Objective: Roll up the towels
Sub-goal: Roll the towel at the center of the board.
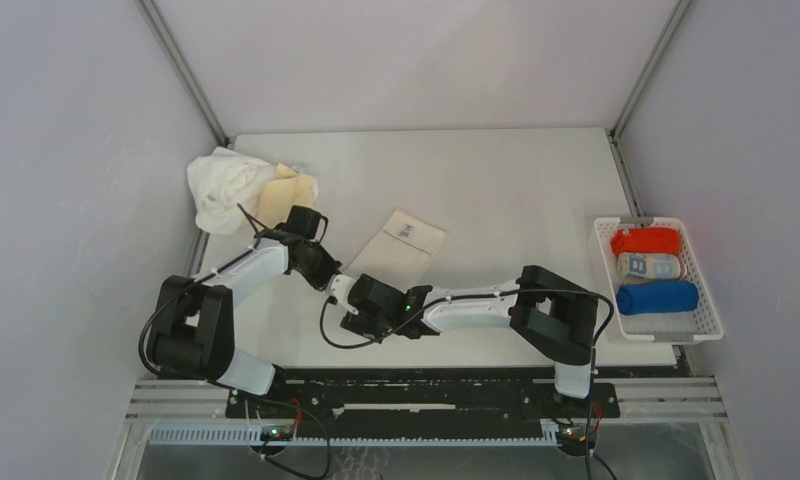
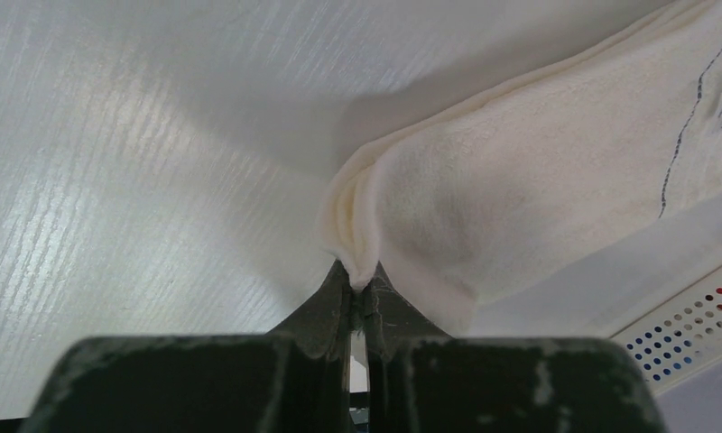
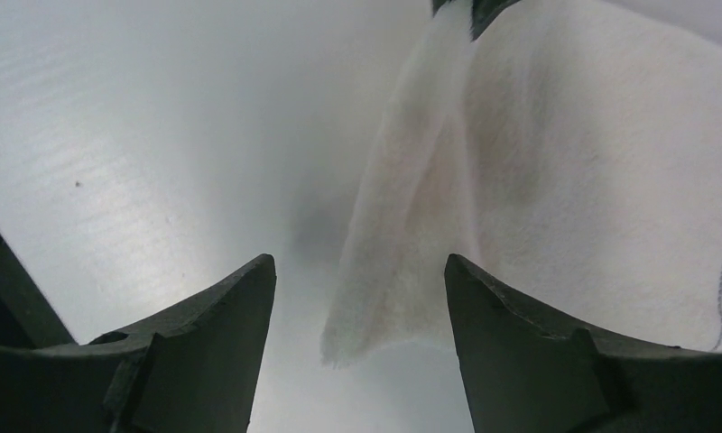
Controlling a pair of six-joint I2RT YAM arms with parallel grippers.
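A cream towel (image 1: pixel 404 243) lies flat mid-table, a label near its far end. My left gripper (image 1: pixel 328 278) is shut on its near-left corner; in the left wrist view the jaws (image 2: pixel 359 281) pinch a fold of the cream towel (image 2: pixel 538 180) and hold it up. My right gripper (image 1: pixel 354 312) is just beside it, open. In the right wrist view a loose corner of the cream towel (image 3: pixel 493 171) hangs ahead of and between the spread fingers of that gripper (image 3: pixel 357 263), touching neither. A white towel (image 1: pixel 221 185) and a pale yellow towel (image 1: pixel 282 194) are heaped at the far left.
A white slatted basket (image 1: pixel 668 326) stands at the table's right edge. It holds a red roll (image 1: pixel 646 240), a light-blue patterned roll (image 1: pixel 648 266) and a royal blue roll (image 1: pixel 656 297). The basket's perforated wall (image 2: pixel 700 329) shows in the left wrist view.
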